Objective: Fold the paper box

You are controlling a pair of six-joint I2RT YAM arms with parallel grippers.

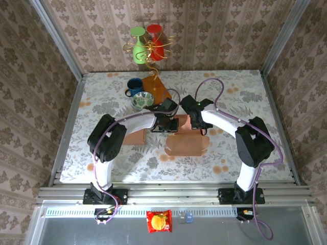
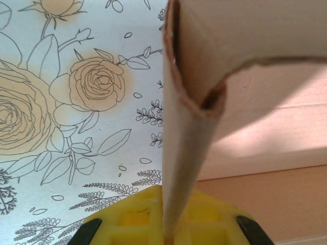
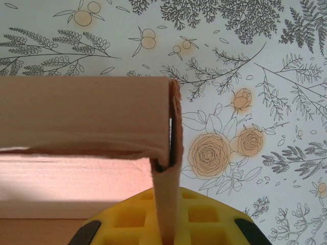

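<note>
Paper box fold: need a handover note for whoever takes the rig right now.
Left hand: shut on the left corner flap, flap upright.
Right hand: shut on the right corner flap, flap upright.
Paper box: mid-table between the arms, base flat on the cloth.
Done: far wall raised between the two pinched corners.
Left: near part looks flat; remaining walls probably need raising and tucking.
</note>
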